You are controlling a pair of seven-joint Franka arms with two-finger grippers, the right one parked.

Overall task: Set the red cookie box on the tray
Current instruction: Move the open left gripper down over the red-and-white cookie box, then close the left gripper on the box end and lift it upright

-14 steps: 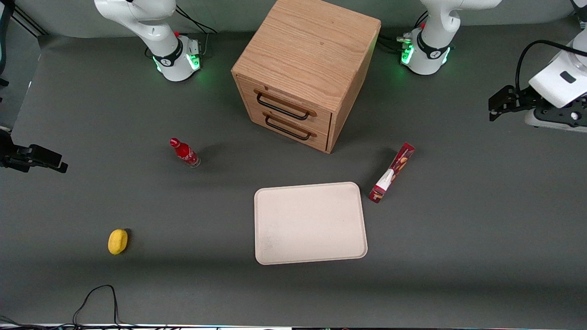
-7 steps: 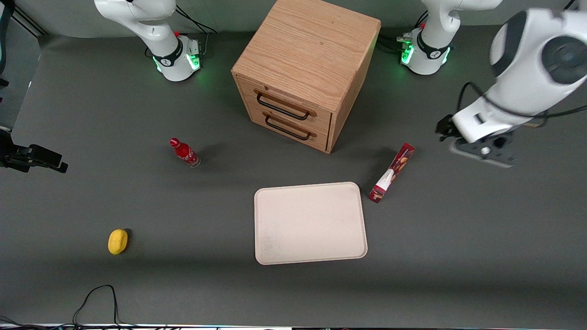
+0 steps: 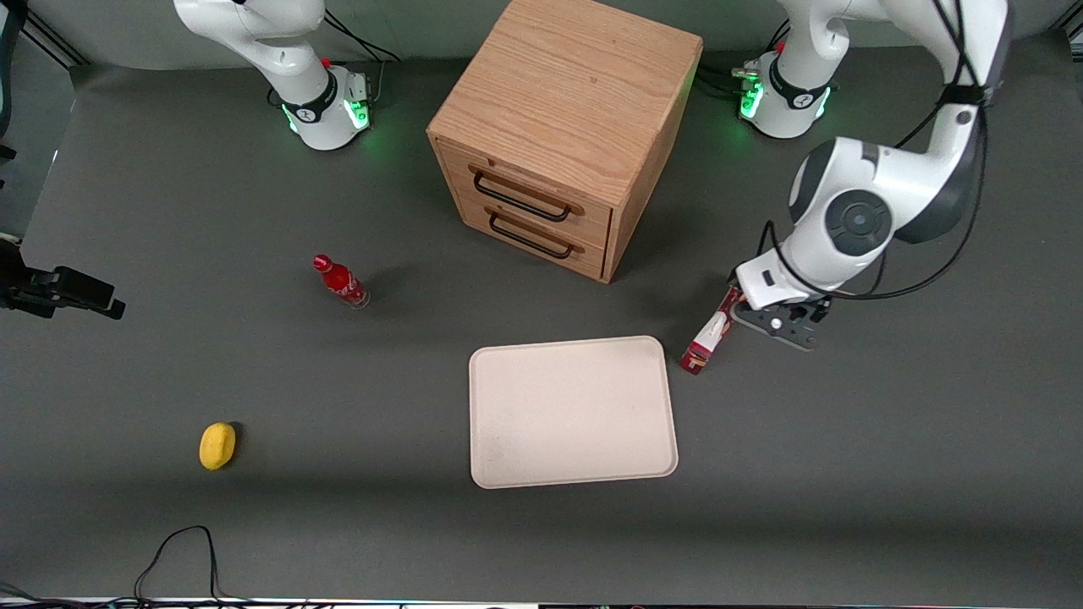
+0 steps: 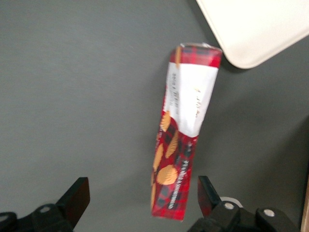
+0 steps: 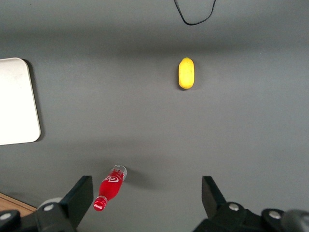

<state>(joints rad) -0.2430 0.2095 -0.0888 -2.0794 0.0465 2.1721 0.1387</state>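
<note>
Front view: claw over the box, nothing gripped yet

Front view notes. Red cookie box (image 3: 709, 340) lies flat on the table (image 3: 888, 440), just off the tray (image 3: 572, 412), near the tray corner at about 2 o'clock from the tray's middle. Box runs slantwise, one end close to that corner, the other end angled away toward 1 o'clock and hidden under the arm. Box and tray rim look near but apart; the wrist view shows a dark strip of table between them.

Claw (image 3: 778, 321) hangs over the upper end of the box. Wrist view: both fingers (image 4: 77, 198) spread wide, one on each side of the box (image 4: 181, 130), nothing between them touching. Claw is open and empty. Height above the box cannot be told.

Handling, as a judgement: slim cardboard carton, probably light, stiff along its length but the walls would dent under a hard squeeze. Printed faces likely a bit slick. Best hold is across the narrow width, near mid-length around the white band, so it does not droop or swing. Present position sits toward one end, so a shift along the box seems wise.

Arm pose: elbow raised, forearm reaching down from about 1 o'clock, wrist pointing straight down at the table.

Also present: wooden drawer cabinet (image 3: 558, 135), small red bottle (image 3: 340, 282), yellow lemon-like thing (image 3: 217, 446).
</note>
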